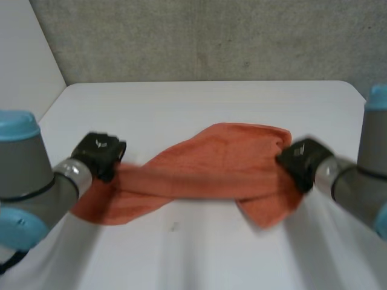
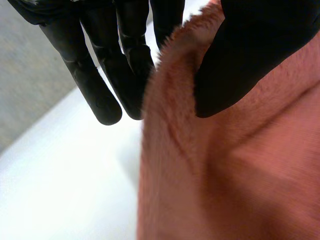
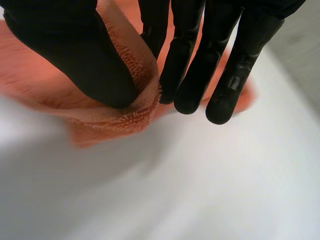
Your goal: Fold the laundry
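An orange towel point(image 1: 205, 169) stretches, twisted, across the middle of the white table point(image 1: 199, 103) between both hands. The left hand point(image 1: 100, 155) pinches its left end between thumb and fingers. The right hand point(image 1: 300, 160) pinches the right end the same way.

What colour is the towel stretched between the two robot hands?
The towel is plain orange with no pattern; the head view shows it best.

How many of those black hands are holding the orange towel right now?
2. The left hand pinches the towel at its left end, between thumb and fingers. The right hand pinches a fold at the towel's right end the same way.
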Robot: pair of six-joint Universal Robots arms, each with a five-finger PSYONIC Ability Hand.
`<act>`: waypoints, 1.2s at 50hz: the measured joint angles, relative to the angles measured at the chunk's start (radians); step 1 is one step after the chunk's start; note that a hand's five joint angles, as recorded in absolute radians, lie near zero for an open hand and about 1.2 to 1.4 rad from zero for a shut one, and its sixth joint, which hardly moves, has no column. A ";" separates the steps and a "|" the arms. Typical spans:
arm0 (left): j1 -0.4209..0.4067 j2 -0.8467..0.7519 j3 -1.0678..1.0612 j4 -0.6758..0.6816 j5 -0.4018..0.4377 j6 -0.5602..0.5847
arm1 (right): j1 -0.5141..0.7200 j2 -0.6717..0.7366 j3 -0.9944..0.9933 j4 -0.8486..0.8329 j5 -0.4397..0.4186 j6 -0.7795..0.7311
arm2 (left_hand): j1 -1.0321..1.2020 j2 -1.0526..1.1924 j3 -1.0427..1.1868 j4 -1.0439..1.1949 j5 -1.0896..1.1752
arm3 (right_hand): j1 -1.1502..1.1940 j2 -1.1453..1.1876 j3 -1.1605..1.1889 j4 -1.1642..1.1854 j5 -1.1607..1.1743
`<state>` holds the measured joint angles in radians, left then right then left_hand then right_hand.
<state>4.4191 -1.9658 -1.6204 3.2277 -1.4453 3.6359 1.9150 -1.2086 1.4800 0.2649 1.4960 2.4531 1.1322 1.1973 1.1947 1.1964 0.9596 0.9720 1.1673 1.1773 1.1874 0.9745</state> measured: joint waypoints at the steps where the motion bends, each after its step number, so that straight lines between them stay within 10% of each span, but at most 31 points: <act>1: -0.001 -0.015 0.034 0.015 0.000 0.007 | 0.001 0.014 -0.053 -0.017 0.012 0.001 | 0.000 0.000 0.000 0.000 0.000 | 0.000 0.000 0.000 0.000 0.000; 10: -0.025 -0.012 0.429 0.323 -0.004 0.006 | 0.010 0.013 -0.475 -0.379 0.087 0.014 | 0.000 0.000 0.000 0.000 0.000 | 0.000 0.000 0.001 0.000 0.000; 17: -0.028 0.078 0.460 0.550 -0.014 -0.029 | 0.009 -0.138 -0.416 -0.623 0.060 0.015 | 0.000 0.001 0.000 0.000 0.000 | 0.000 0.000 0.001 0.000 0.009; 43: 0.029 -0.042 -0.138 0.453 -0.021 -0.025 | -0.012 0.171 0.110 -0.510 -0.100 0.057 | 0.000 0.001 0.000 0.000 0.000 | -0.139 -0.198 -0.191 -0.200 -0.156; 48: 0.049 -0.026 -0.171 0.452 -0.021 -0.025 | -0.058 0.140 0.148 -0.509 -0.094 0.191 | 0.000 0.001 0.000 0.000 0.000 | -0.486 -0.607 -0.618 -0.630 -0.589; 60: 0.076 0.027 -0.208 0.451 -0.016 -0.026 | -0.178 -0.005 0.257 -0.503 -0.128 0.514 | 0.000 0.001 0.000 0.000 0.000 | -0.550 -0.688 -0.706 -0.720 -0.682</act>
<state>4.4946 -1.9386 -1.8286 3.6785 -1.4617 3.6094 1.7371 -1.2134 1.7374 -0.2382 1.3685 2.9667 1.1322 1.1982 1.1949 1.1967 0.9596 0.4222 0.4795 0.4709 0.4676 0.2929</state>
